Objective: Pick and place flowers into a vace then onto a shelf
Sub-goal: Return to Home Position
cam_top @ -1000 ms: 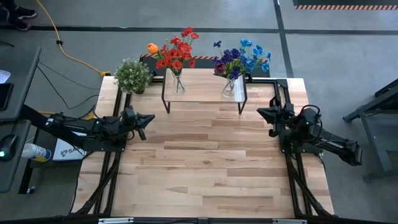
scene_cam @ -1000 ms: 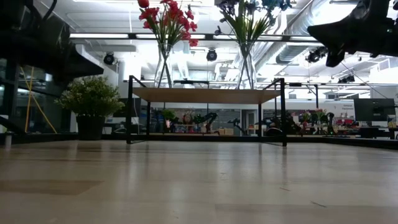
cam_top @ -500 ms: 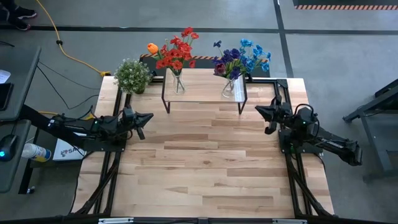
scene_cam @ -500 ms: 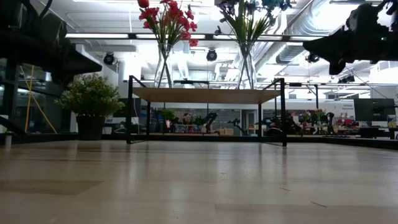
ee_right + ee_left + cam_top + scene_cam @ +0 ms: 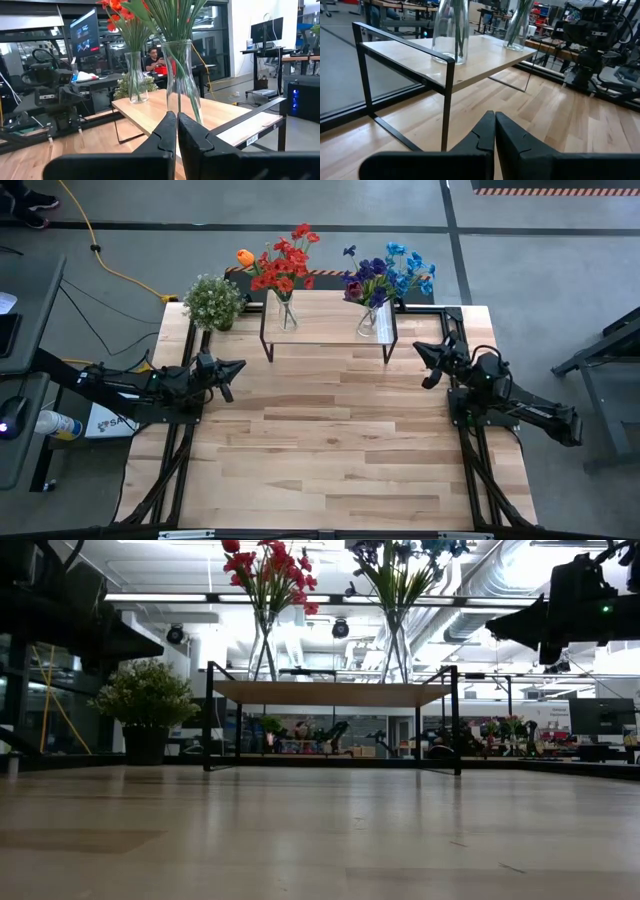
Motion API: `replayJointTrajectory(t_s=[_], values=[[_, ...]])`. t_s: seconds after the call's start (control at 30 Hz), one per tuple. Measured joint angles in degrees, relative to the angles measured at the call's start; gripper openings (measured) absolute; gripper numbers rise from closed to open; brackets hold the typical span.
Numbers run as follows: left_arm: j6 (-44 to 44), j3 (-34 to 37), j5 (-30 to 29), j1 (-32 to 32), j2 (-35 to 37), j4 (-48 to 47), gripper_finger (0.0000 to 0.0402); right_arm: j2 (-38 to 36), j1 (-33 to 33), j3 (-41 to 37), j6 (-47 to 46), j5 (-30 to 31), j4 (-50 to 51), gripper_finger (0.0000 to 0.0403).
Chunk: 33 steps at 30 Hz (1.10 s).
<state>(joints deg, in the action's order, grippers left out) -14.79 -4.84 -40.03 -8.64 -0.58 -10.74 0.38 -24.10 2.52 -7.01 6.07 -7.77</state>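
The large light wood-plank table (image 5: 340, 460) fills the middle of the high view. The dark left arm (image 5: 130, 385) reaches in over its left edge and the dark right arm (image 5: 520, 408) over its right edge. At the far side of the table stands the low rectangular shelf (image 5: 330, 332), with a light wood top, thin black metal legs and a white strip at its right end. A bushy green potted plant (image 5: 213, 302) with tiny white blossoms sits on the table's far left corner, just beside the shelf. Two clear glass vases stand upright on the shelf top, well apart. The left vase (image 5: 287, 313) holds the red and orange flowers (image 5: 282, 265), and the right vase (image 5: 372, 322), near the white strip, holds the blue and purple flowers (image 5: 387, 275). All the stems are in the vases. The left gripper (image 5: 240, 366) hangs near the table's left edge, on the near side of the shelf's left legs and apart from them, its two dark fingers (image 5: 485, 131) slightly open and holding nothing. The right gripper (image 5: 421, 352) hangs near the right edge, just off the shelf's right end and raised well above the tabletop in the low view, its fingers (image 5: 167, 131) closed and empty. A person (image 5: 156, 57) sits in the room beyond the shelf.
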Motion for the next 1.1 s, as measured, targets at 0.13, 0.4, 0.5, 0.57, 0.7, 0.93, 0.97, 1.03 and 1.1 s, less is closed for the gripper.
replayJointTrajectory(t_s=[0.13,0.4,0.5,0.57,0.7,0.93,0.97,1.03,1.1], values=[[-0.05,0.0,0.04,0.0,-0.02,0.02,0.0049,0.0,-0.01,0.0,-1.29,-0.01,1.95,0.0008],[-0.46,0.02,0.07,0.0,-0.04,0.11,0.0049,0.0,0.0,0.01,-8.06,-0.46,8.84,0.0006],[-0.46,0.02,0.07,0.02,-0.04,0.13,0.0049,0.0,0.0,0.0,-7.03,-0.46,9.08,0.0005],[-0.46,0.02,0.09,0.01,-0.04,0.13,0.0049,0.0,-0.01,0.0,-7.11,-0.46,9.07,0.0006],[-0.48,0.02,0.11,0.02,-0.04,0.15,0.0049,0.0,0.0,0.0,-7.41,-0.46,9.07,0.0008],[-0.48,0.04,0.12,0.0,-0.04,0.15,0.0049,0.0,0.0,0.0,-7.5,-0.45,9.07,0.0011],[-0.48,0.04,0.13,0.02,-0.04,0.15,0.0049,0.0,0.0,0.0,-7.52,-0.44,9.05,0.0011],[-0.48,0.04,0.13,0.0,-0.04,0.16,0.0049,0.0,0.0,0.0,-7.52,-0.44,9.05,0.0011],[-0.48,0.04,0.13,0.01,-0.04,0.16,0.0049,0.0,0.0,0.0,-7.52,-0.45,9.05,0.0011]])
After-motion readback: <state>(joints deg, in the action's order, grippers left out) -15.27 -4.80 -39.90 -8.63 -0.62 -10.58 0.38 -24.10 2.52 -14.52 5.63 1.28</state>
